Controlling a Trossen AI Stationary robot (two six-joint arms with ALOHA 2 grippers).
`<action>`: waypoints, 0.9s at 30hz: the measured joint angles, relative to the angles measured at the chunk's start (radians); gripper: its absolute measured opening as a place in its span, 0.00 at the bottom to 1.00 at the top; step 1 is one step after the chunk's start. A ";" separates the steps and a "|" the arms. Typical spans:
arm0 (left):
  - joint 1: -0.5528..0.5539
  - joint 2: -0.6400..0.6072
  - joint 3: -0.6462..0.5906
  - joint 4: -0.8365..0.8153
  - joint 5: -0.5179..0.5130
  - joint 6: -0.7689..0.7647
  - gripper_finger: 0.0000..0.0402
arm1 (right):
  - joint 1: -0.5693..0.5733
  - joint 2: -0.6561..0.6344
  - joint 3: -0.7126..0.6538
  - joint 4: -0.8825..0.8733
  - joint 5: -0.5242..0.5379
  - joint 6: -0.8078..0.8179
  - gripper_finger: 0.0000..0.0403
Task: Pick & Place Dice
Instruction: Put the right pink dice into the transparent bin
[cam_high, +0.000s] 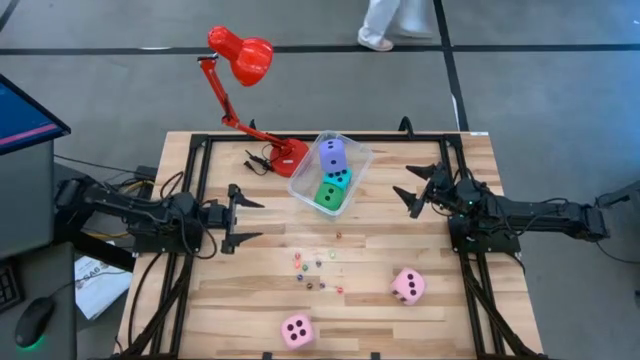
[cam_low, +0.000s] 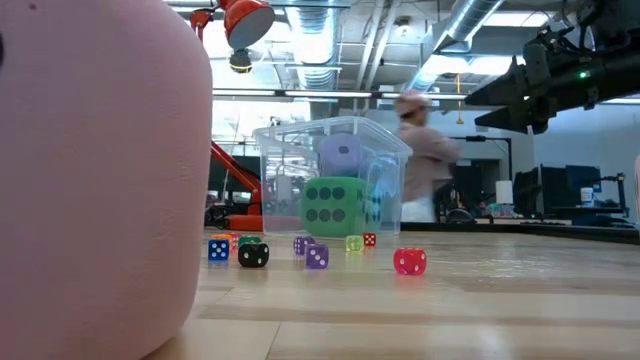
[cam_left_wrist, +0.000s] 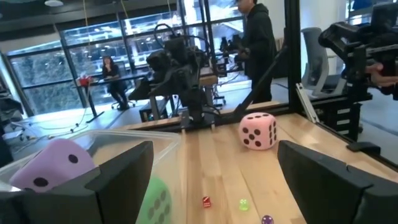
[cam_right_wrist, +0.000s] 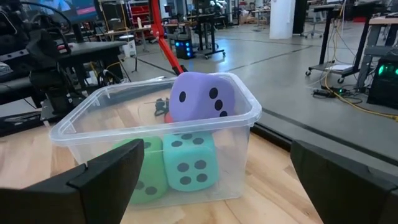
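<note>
1. From above, the wooden table (cam_high: 250, 290) carries a clear plastic tub (cam_high: 356, 163) near its far middle. Three big soft dice sit inside: the purple die (cam_high: 332, 154) on top, the cyan die (cam_high: 339, 178) and the green die (cam_high: 329, 195) below it. Two pink dice lie outside, well apart from the tub: one pink die (cam_high: 407, 286) toward the right front, the other pink die (cam_high: 297, 330) at the front edge. A scatter of tiny dice (cam_high: 318, 268) lies between tub and pink ones. The left gripper (cam_high: 248, 217) waits left of the tub, fingers spread and holding nothing. The right gripper (cam_high: 422, 188) waits right of the tub, likewise spread and empty. A red desk lamp (cam_high: 240, 58) stands by the tub's far left corner.

2. At table height, a pink die fills the near left. Beyond it the tiny dice sit in a row before the tub, among them a blue one (cam_low: 218, 250), a black one (cam_low: 253, 255) and a red one (cam_low: 410, 262). A person (cam_low: 425, 150) is behind the table.

3. The left wrist camera looks between its two parted fingers (cam_left_wrist: 118, 174) at the tub's corner, the purple die, and a pink die farther off.

4. The right wrist camera, between its own parted fingers (cam_right_wrist: 102, 177), faces the tub squarely: purple above, cyan and green side by side beneath.
</note>
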 joint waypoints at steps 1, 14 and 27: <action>0.000 -0.014 0.000 -0.019 0.000 -0.001 0.83 | 0.000 0.000 0.010 0.000 0.000 -0.001 0.99; 0.000 -0.152 0.000 -0.149 -0.001 0.000 0.83 | 0.000 0.000 0.141 -0.185 0.000 0.014 0.99; 0.000 -0.273 0.000 -0.227 -0.005 0.026 0.83 | 0.000 0.001 0.144 -0.210 0.000 0.015 0.99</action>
